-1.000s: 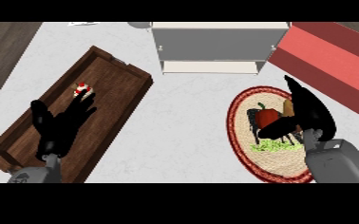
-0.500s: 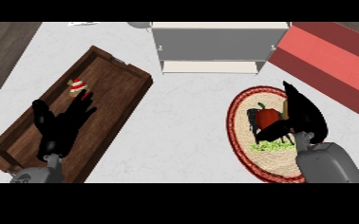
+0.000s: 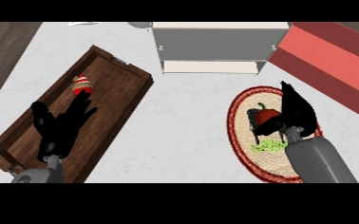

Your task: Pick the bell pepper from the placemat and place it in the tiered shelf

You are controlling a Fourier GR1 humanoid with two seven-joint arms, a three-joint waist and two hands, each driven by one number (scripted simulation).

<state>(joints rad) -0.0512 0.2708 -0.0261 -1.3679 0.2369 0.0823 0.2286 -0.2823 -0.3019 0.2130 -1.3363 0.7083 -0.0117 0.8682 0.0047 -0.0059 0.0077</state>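
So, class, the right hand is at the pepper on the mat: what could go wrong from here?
The right hand looks open beside the bell pepper, so the pepper might roll off the placemat when gripped. The green grass close below it is just printed on the placemat and can't be dragged along.

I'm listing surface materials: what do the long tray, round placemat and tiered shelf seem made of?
Tray: dark wood, matte, judging by brown grain streaks. Placemat: woven fibre, perhaps straw, given its beige ringed texture and red border. Tiered shelf: smooth grey-white panels, painted wood or metal; cannot tell which.
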